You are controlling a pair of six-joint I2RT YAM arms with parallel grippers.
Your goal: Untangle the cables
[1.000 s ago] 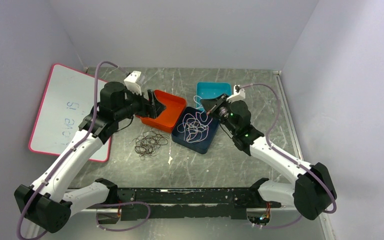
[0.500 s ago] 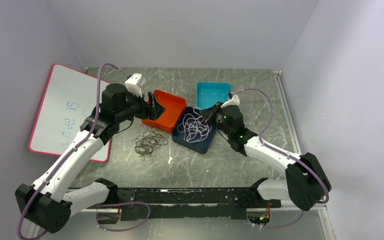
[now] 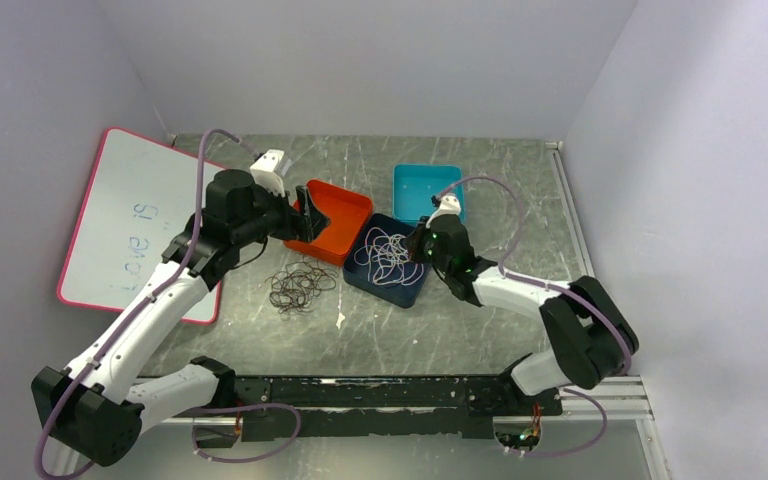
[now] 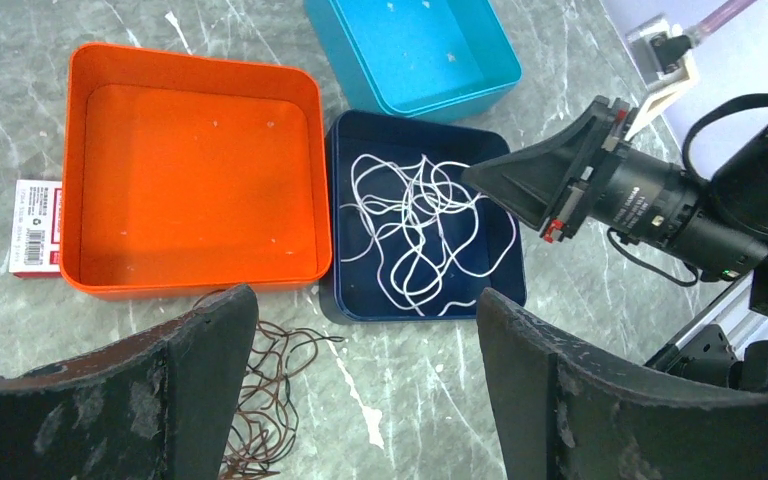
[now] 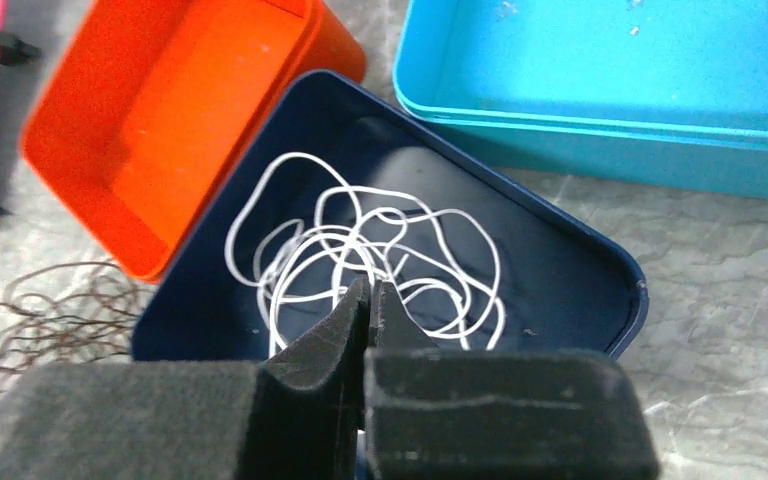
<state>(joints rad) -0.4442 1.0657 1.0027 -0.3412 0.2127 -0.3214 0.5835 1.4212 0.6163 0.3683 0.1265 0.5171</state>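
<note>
From above, the white cable (image 3: 390,256) is seen tangled in the navy tray (image 3: 407,296), the dark cables (image 3: 298,287) heaped on the table (image 3: 520,185); the left gripper (image 4: 360,330) is shown spread open by its wrist camera, the right gripper (image 5: 368,296) clenched above the white cable.

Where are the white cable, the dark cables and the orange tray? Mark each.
white cable (image 4: 425,205), left wrist view, tangle's middle.
dark cables (image 3: 297,288), top view, pile's centre.
orange tray (image 4: 190,170), left wrist view, bare floor.
</note>
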